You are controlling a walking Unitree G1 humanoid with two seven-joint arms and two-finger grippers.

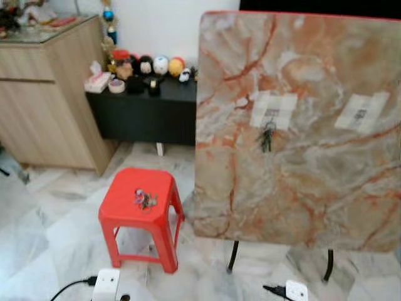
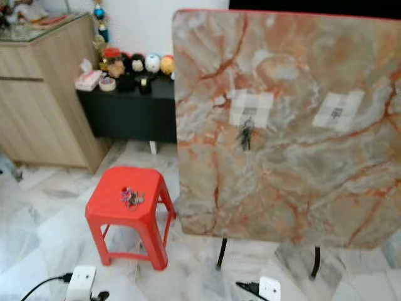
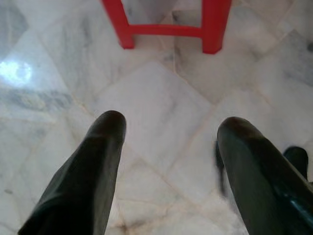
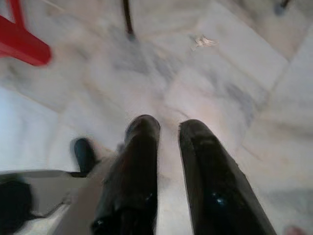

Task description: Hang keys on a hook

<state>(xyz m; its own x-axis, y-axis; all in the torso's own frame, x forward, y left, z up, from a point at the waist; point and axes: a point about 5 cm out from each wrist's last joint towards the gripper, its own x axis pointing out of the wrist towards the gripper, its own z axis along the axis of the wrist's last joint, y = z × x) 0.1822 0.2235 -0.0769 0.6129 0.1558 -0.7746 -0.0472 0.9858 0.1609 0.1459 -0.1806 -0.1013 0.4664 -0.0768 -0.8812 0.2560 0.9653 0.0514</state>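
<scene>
Two key bunches: keys on red stool, another hanging on marble board. Left gripper spread wide over floor; right gripper slightly parted, empty.

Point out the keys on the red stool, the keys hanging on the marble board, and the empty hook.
keys on stool point(image 1: 145, 199), left eye view, middle of bunch
hanging keys point(image 1: 267, 137), left eye view, dangling bunch
empty hook point(image 1: 360, 115), left eye view, hook centre

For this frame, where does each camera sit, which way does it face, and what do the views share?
Left eye, head: forward-down at the marble board, keys on hook, red stool with keys.
Right eye, head: same scene.
Left wrist: down at the floor, open left gripper.
Right wrist: down at the floor, right gripper, fingers slightly apart.
Shared: the stool shows in every view.
</scene>
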